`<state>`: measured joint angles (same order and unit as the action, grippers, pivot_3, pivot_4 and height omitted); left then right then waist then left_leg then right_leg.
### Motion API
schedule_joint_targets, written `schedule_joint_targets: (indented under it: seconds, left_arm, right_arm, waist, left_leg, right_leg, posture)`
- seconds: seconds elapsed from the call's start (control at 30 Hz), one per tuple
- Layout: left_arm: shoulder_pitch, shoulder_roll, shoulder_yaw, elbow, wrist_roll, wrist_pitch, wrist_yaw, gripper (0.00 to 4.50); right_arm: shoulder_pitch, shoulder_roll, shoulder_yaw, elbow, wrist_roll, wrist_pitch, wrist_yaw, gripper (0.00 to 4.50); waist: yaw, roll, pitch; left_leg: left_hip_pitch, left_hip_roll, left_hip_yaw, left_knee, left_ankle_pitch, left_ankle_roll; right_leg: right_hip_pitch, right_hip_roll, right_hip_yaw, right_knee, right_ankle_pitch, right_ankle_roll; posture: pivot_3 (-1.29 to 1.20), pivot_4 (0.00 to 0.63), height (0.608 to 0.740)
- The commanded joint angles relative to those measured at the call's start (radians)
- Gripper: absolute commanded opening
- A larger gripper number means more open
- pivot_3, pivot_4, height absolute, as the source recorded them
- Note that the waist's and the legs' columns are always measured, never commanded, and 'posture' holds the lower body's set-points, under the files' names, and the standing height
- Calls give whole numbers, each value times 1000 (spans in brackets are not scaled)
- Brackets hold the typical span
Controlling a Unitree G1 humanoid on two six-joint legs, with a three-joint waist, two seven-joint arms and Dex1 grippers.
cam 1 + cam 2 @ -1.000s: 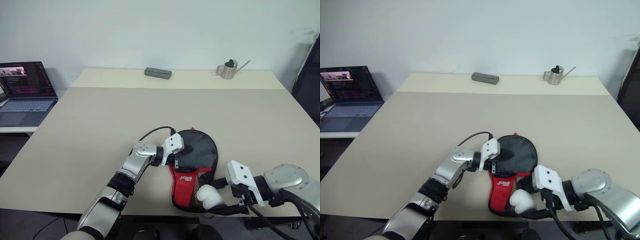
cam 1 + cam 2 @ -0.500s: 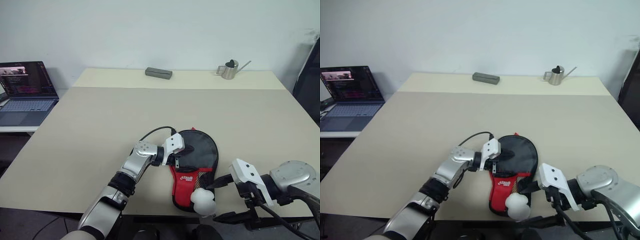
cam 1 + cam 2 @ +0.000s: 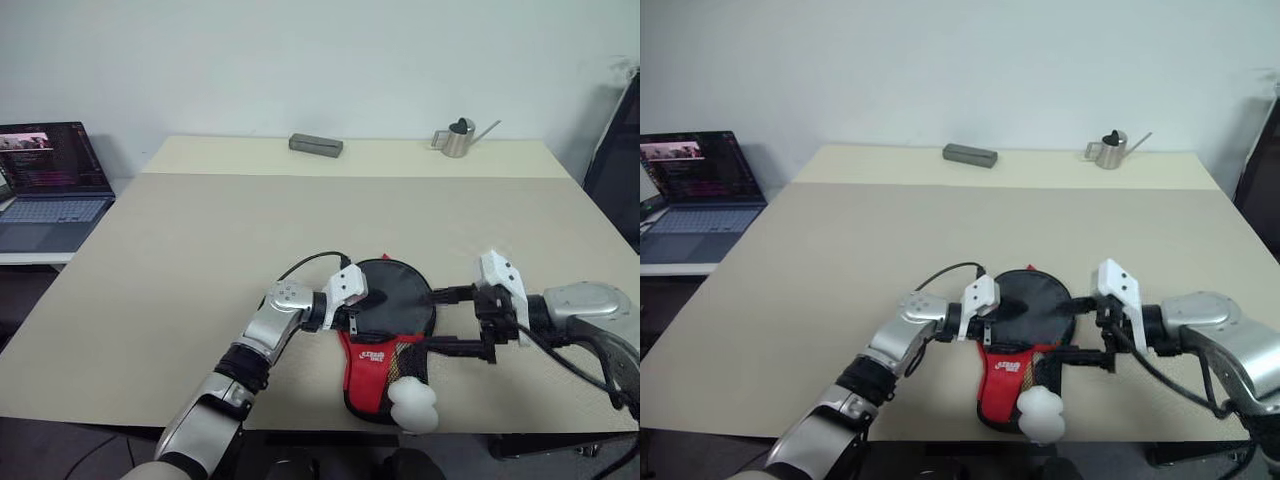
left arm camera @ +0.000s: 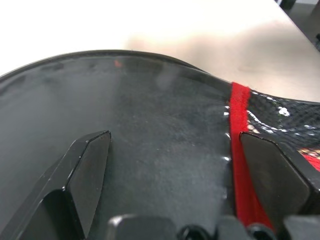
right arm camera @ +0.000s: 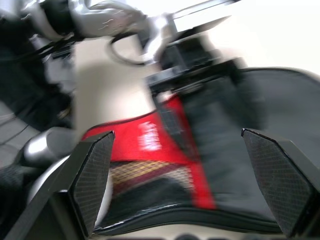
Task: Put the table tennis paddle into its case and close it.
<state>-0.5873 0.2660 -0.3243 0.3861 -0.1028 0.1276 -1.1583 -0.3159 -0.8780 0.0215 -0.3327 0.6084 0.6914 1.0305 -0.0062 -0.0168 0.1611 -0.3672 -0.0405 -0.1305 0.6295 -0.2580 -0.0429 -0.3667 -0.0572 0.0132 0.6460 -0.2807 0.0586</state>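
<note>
The paddle-shaped black fabric case point(image 3: 390, 330) with its red logo panel lies at the near edge of the beige worktop point(image 3: 200, 260), round end pointing away from the robot, and its white fluffy pompom charm point(image 3: 413, 403) hangs at the narrow end by the worktop's edge. The table tennis paddle itself cannot be made out apart from the case; the round black surface seems to be the case's fabric, so the paddle is probably already inside.

The left hand point(image 3: 352, 318) rests against the left side of the round part, fingers apart and clamped on nothing. The right hand point(image 3: 447, 320) hovers just beside the case's right rim, fingers spread wide and empty.

The step in hand looks like the closing. Next, the right hand needs to find the zipper pull, which is too small to see here, while the left steadies the case.
</note>
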Motion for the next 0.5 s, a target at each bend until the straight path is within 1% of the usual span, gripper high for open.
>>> schedule_joint_targets:
  seconds: [0.03, 0.07, 0.13, 0.2, 0.27, 0.37, 0.43, 0.5]
  left_arm:
    - [30, 61, 60, -175, -86, 89, -35, 4500]
    - [34, 76, 76, -214, -107, 112, -35, 4500]
    - [39, 102, 118, -295, -165, 178, -28, 4500]
    - [40, 123, 171, -367, -227, 244, -8, 4500]
    - [45, 144, 224, -423, -277, 298, 17, 4500]
    - [86, 193, 288, -492, -304, 325, 56, 4500]
    - [125, 220, 324, -529, -314, 334, 89, 4500]
    - [196, 255, 379, -581, -326, 338, 125, 4500]
  right_arm:
    - [-54, 60, -24, 106, -58, -111, -23, 4452]
    - [-66, 86, -34, 138, -60, -139, -25, 4452]
    - [-93, 126, -47, 193, -73, -169, -40, 4452]
    - [-120, 148, -45, 247, -80, -201, -13, 4452]
    - [-143, 156, -37, 298, -82, -218, 23, 4452]
    - [-184, 170, -35, 393, -98, -259, 53, 4452]
    - [-216, 175, -26, 478, -138, -324, 78, 4452]
    - [-281, 194, -26, 591, -168, -379, 90, 4452]
  waist:
    - [-8, 0, 2]
    - [-13, 0, 2]
    - [-20, 1, 3]
    - [-21, 1, 3]
    - [-22, 1, 4]
    - [-23, 1, 4]
    - [-25, 2, 4]
    - [-29, 3, 5]
  left_leg:
    - [-2, 0, 1, 0, 0, 0]
    - [-5, 0, 0, 0, 0, 0]
    - [-9, 1, 0, 1, 0, 0]
    - [-14, 1, -1, 2, 2, -3]
    - [-15, 1, -1, 2, 2, -3]
    - [-15, 1, 0, 2, 2, -3]
    - [-15, 1, 0, 1, 1, -2]
    - [-15, 1, 1, 1, 1, -1]
  right_leg:
    - [-4, 0, 1, 1, 1, -1]
    - [-6, 1, 1, 2, 3, -5]
    - [-11, 1, 0, 2, 3, -5]
    - [-15, 0, 1, 3, 3, -6]
    - [-16, -1, 1, 3, 3, -6]
    - [-16, -1, 1, 2, 3, -6]
    - [-16, -1, 1, 2, 3, -6]
    - [-16, -1, 1, 2, 3, -6]
  posture:
    - [0, 150, 740]
    - [0, 150, 740]
    - [0, 150, 740]
    - [0, 150, 740]
    - [0, 150, 740]
    - [0, 150, 740]
    - [0, 150, 740]
    - [0, 150, 740]
